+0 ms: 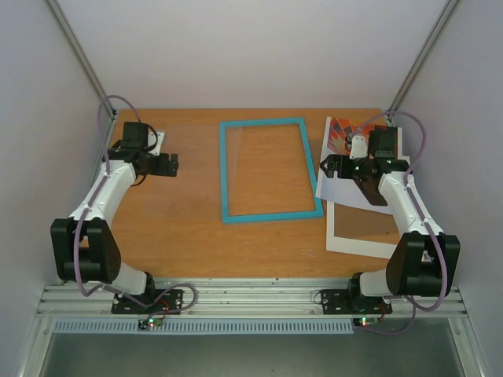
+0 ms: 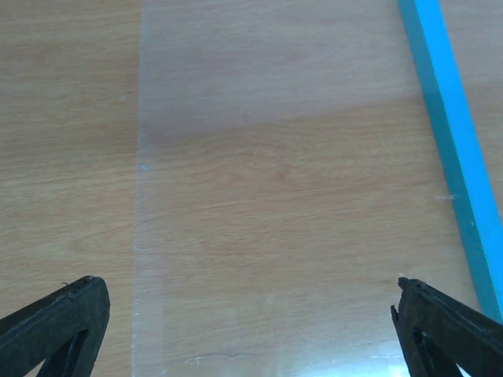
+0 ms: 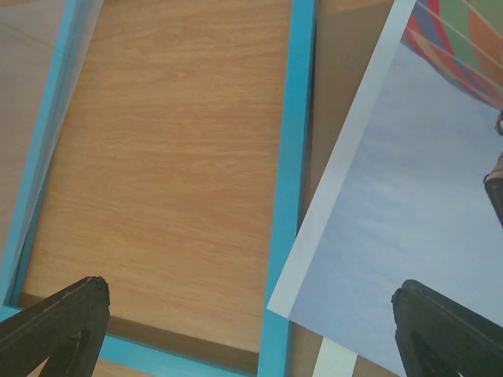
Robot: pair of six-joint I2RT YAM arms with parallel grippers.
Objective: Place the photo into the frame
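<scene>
The wooden table (image 1: 189,228) carries everything. The frame (image 1: 270,212) lies flat at its middle, turquoise edges up, and bare table wood shows through its opening; the white mat (image 1: 357,243) lies to the right of the frame's near corner, wood showing through its window too.

The photo (image 1: 339,135) lies outside the frame, just to its right, with its near edge over the far part of the mat. In the right wrist view its near-left corner reaches the frame's right bar, but I cannot tell whether it rests on the bar or only against it. A clear pane (image 2: 275,196) lies partly over the frame's left bar, its left edge a faint line on the wood.

The right gripper (image 3: 250,284) hangs over the photo and the frame's right bar, jaws spread wide, holding nothing and touching nothing; the left gripper (image 2: 247,281) hangs over the clear pane, jaws likewise spread wide, gripping nothing, with the frame's left bar just beyond its right finger.
</scene>
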